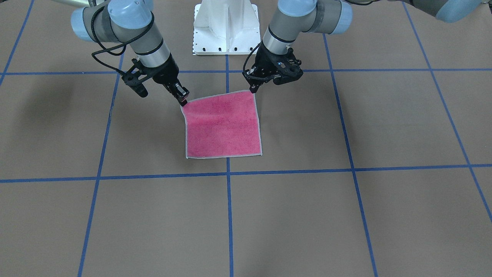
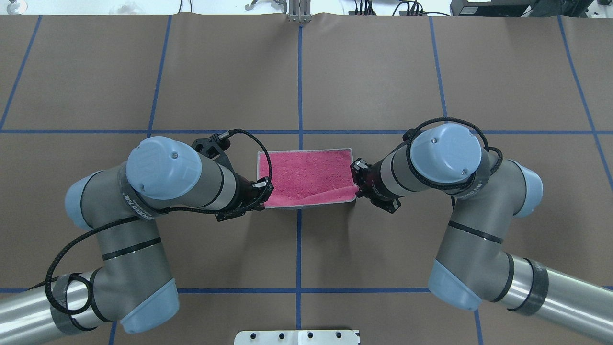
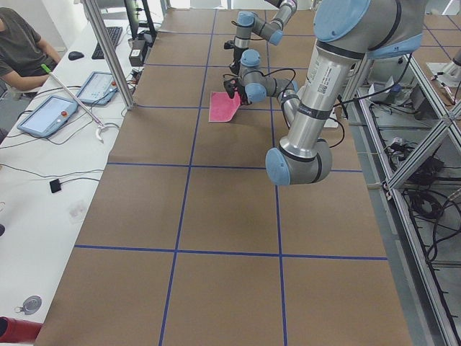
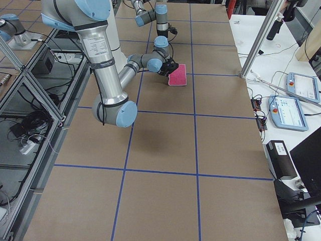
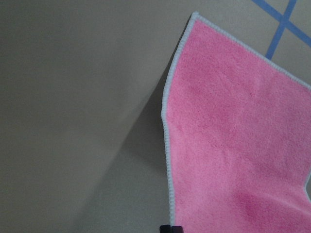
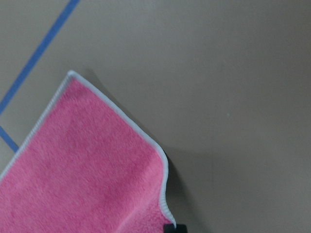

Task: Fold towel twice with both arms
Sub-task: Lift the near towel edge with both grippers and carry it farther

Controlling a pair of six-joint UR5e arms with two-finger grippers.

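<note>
**Towel** (image 1: 225,127): 1 piece, square terry, pink face up, pale grey stitched edging.
- Location: about the middle of the table (image 1: 346,215), across the blue tape line (image 1: 229,211) that runs out from the white pedestal (image 1: 225,27).
- The operator-side edge and its 2 corners lie flat on the table.
- The robot-side edge is raised, its 2 corners are off the surface, and the cloth slopes down from them.
- Both wrist views show shadow under the raised part.

**Left gripper** (image 1: 253,90): fingers closed together, pinching the robot-side corner on the robot's left. In the left wrist view the edging runs down to a black fingertip (image 5: 171,228) at the bottom edge.

**Right gripper** (image 1: 183,101): fingers closed together, pinching the other robot-side corner. A black fingertip (image 6: 174,227) shows likewise in the right wrist view.

**Left arm** (image 2: 158,182), **right arm** (image 2: 445,158): silver-grey tube, light blue caps, black cable. Each bends in toward the towel from its own side, and the wrists face each other across the cloth.

**Table**: brown cover, blue tape grid.

**White desk** (image 3: 43,166): runs along the table's operator-side edge and carries two white-and-blue tablet-like devices. A seated person (image 3: 18,40) is at its far end.
</note>
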